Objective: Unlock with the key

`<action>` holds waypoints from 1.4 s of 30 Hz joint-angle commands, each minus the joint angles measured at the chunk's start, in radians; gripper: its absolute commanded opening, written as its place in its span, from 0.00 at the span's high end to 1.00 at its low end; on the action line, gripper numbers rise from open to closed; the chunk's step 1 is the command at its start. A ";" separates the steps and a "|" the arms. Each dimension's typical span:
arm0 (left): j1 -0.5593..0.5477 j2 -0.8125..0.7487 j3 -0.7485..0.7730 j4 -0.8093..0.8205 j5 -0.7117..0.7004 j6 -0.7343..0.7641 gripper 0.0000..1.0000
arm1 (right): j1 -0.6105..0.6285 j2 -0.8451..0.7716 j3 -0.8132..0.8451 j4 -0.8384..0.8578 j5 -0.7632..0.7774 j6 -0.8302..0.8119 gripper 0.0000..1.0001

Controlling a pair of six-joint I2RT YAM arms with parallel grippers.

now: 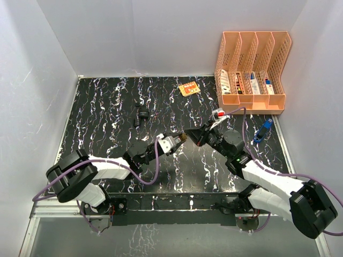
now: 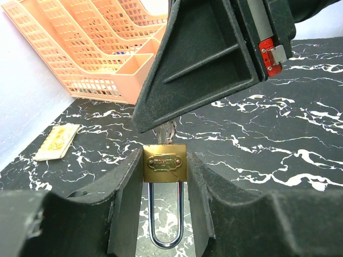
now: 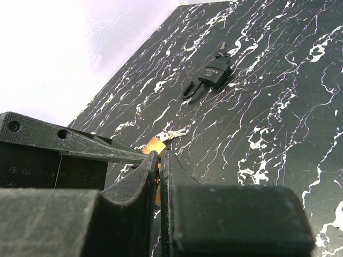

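Note:
A brass padlock (image 2: 164, 163) is clamped by its body between my left gripper's (image 2: 164, 154) two fingers, with its steel shackle (image 2: 166, 225) pointing back toward the wrist. In the top view my left gripper (image 1: 174, 141) and my right gripper (image 1: 187, 136) meet tip to tip over the middle of the table. My right gripper (image 3: 159, 156) is shut on a key at the padlock's (image 3: 154, 144) keyhole end. The key's blade is hidden between the fingers. Spare keys on a ring (image 3: 173, 132) hang beside the lock.
A black padlock with its key (image 1: 142, 115) lies on the marbled table to the far left, also in the right wrist view (image 3: 211, 75). An orange card (image 1: 188, 89) lies at the back. A peach file organizer (image 1: 252, 69) stands at the back right, and a blue object (image 1: 262, 130) lies by the right wall.

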 commanded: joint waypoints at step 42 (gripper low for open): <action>-0.029 -0.031 -0.032 0.148 -0.014 -0.059 1.00 | 0.010 -0.115 0.057 -0.154 0.091 0.014 0.75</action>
